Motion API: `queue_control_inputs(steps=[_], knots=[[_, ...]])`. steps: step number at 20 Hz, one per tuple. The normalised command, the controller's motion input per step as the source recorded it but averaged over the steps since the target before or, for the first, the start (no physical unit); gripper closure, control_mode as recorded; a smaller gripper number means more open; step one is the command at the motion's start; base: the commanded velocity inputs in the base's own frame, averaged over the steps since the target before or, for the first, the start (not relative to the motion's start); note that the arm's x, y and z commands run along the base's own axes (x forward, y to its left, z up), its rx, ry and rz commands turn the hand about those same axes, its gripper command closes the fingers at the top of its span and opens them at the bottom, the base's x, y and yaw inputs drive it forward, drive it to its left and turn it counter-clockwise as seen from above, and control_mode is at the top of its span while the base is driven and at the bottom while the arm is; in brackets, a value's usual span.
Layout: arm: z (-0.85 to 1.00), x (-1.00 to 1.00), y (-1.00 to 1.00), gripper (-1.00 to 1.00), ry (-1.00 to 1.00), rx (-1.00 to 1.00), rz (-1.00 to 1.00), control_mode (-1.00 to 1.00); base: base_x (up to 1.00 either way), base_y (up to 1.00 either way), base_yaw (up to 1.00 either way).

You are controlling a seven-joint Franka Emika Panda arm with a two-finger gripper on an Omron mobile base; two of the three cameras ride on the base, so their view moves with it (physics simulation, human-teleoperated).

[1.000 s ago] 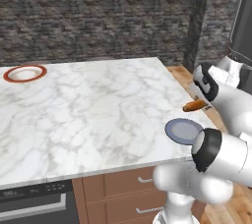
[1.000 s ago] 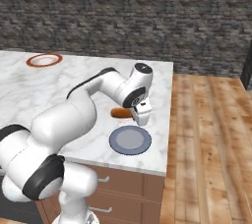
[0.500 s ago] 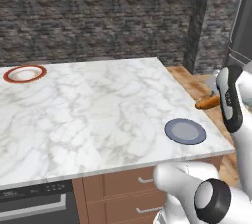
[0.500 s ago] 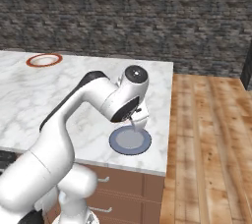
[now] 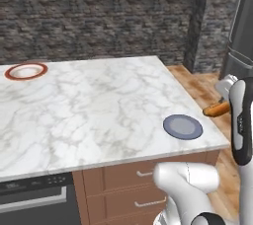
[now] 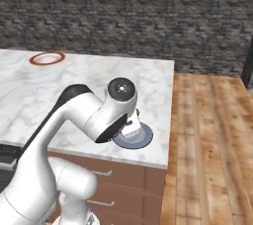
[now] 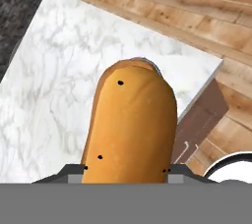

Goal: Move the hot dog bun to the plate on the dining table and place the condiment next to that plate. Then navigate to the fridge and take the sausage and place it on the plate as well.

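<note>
With the elongated orange-tan hot dog bun (image 7: 130, 127) pinched in the pincer (image 7: 125, 171), the arm has swung it up from beside the flat grey-blue dish (image 5: 183, 127) and past the white marble desk (image 5: 89, 105) edge, far from the red-rimmed round plate (image 5: 26, 71), so transport has begun.

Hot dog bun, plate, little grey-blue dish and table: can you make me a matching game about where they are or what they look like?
Things:
1. hot dog bun
2. plate
3. grey-blue dish
4. dining table

Descriptions:
A. white marble with grey veins
B. held in the gripper, up off the table
C. at the far left corner of the table, with a red-orange rim
D. flat on the table near its right edge

Pairs: 1-B, 2-C, 3-D, 4-A
</note>
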Motion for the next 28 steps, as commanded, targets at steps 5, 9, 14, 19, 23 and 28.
queue_control_inputs(steps=[5, 9, 14, 19, 23, 28], knots=[[0.00, 0.00, 0.00, 1.00, 0.00, 0.00, 0.00, 1.00, -0.51, -0.76, 0.00], [0.00, 0.00, 0.00, 1.00, 0.00, 0.00, 0.00, 1.00, 0.06, -1.00, 0.06], [0.00, 0.00, 0.00, 1.00, 0.00, 0.00, 0.00, 1.00, 0.48, -0.95, 0.16], [0.00, 0.00, 0.00, 1.00, 0.00, 0.00, 0.00, 1.00, 0.96, -0.63, 0.32], [0.00, 0.00, 0.00, 1.00, 0.00, 0.00, 0.00, 1.00, 0.85, -0.60, 0.38], [0.00, 0.00, 0.00, 1.00, 0.00, 0.00, 0.00, 1.00, 0.63, -0.74, 0.37]])
